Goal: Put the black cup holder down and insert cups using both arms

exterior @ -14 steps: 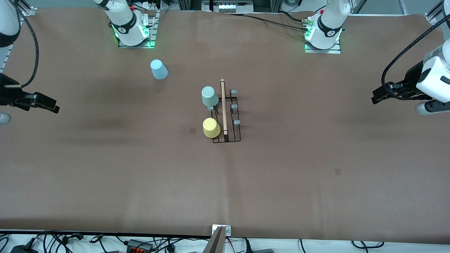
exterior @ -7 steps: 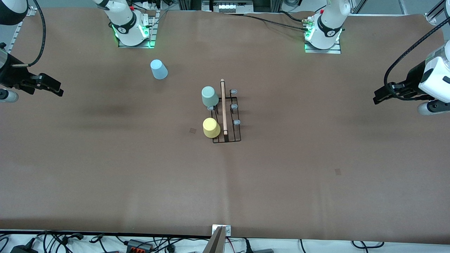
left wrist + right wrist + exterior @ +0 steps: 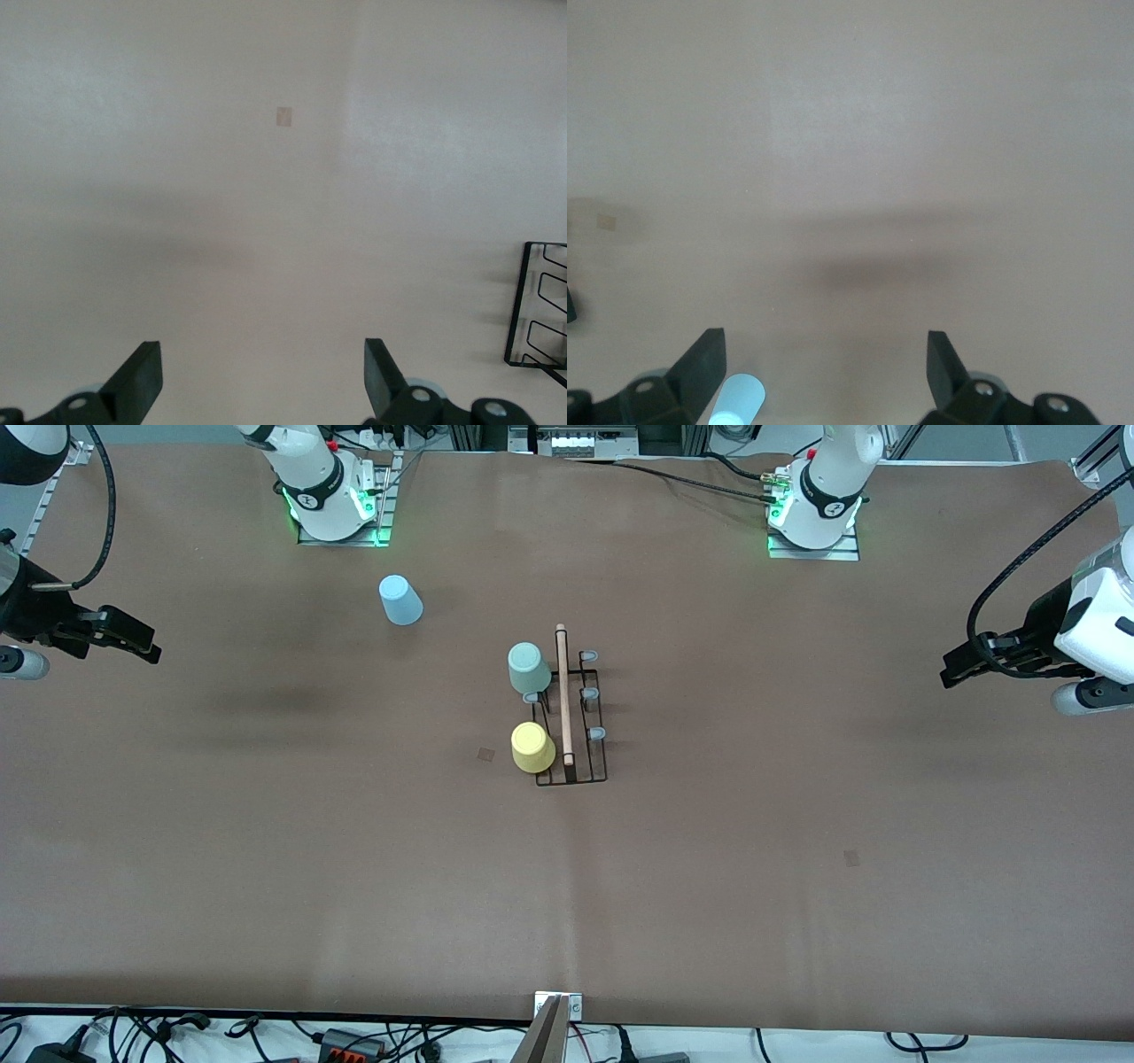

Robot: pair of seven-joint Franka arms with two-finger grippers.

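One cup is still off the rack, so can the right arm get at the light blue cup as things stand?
Probably yes. The light blue cup stands alone on the table, toward the right arm's end, nothing beside it. The right tool is open, empty, and over bare table at that end.

Both arms hung idle at frame edges: right gripper (image 3: 146,648) at upper left, fingers wide apart; left gripper (image 3: 952,673) at mid right, also spread, holding nothing.
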